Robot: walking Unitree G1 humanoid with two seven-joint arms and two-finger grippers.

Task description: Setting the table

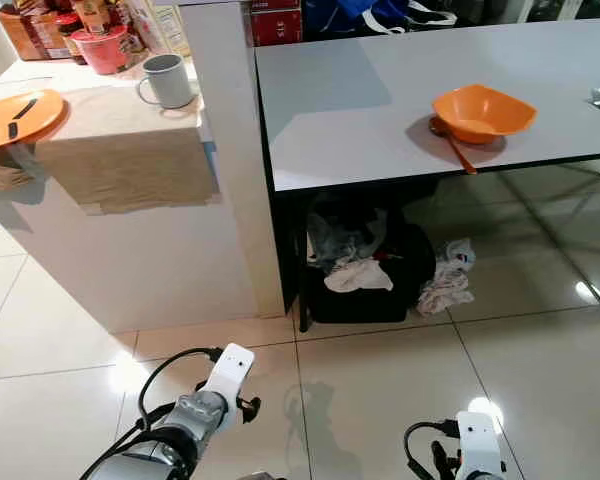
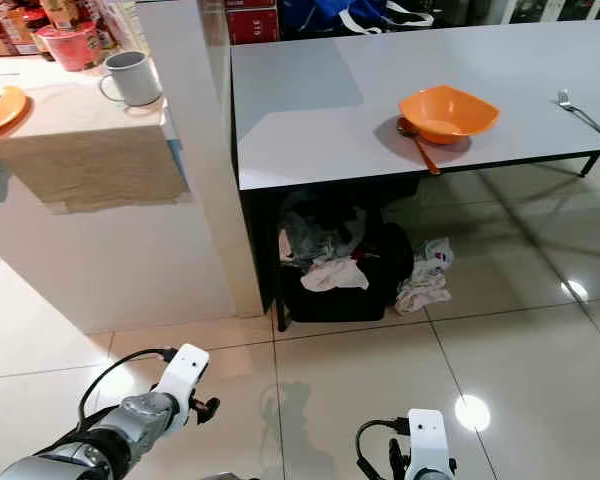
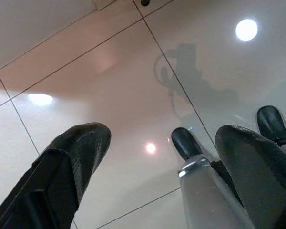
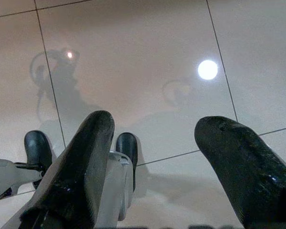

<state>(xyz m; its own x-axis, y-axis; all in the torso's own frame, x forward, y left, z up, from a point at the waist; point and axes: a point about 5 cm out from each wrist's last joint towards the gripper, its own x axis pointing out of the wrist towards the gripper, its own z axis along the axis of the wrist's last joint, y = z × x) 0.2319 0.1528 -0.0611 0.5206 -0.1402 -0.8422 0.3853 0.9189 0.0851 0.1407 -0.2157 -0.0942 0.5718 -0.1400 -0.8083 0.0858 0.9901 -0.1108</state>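
Above floor tiles [image 3: 109, 95], both jaws agape

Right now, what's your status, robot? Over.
Both grippers high over the floor, jaws open, empty. Orange bowl with spoon on grey table; fork at far right. Orange plate and mug on counter.

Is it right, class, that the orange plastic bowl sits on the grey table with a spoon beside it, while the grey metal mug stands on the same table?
Not quite. The orange plastic bowl and spoon are on the grey table, but the grey metal mug stands on the white counter to the left, as the left eye view shows.
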